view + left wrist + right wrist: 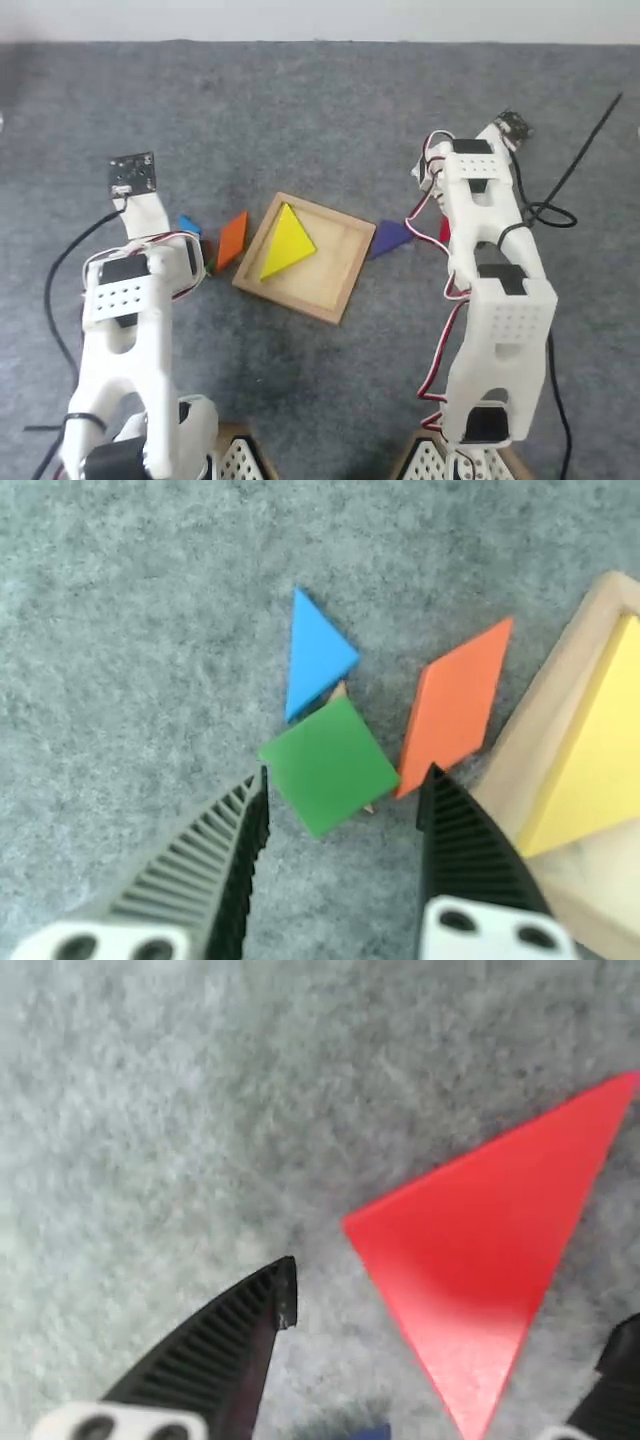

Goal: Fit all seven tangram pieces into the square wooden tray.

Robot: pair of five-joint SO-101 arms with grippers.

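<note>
Gaping empty, the left gripper [347, 778] is hovering over a green square [330, 765], the right gripper [455, 1305] likewise over a red triangle [480, 1250]; the tray [285, 302] is holding 1 yellow triangle [285, 245].

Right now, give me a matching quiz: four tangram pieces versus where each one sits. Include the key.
Pieces:
1. yellow triangle
2. green square
3. red triangle
4. purple triangle

Places:
A. on the mat, by a corner of the wooden tray
B. inside the tray
C. on the mat, just in front of the open left tool
D. on the mat, under the open right tool

Pairs: 1-B, 2-C, 3-D, 4-A
</note>
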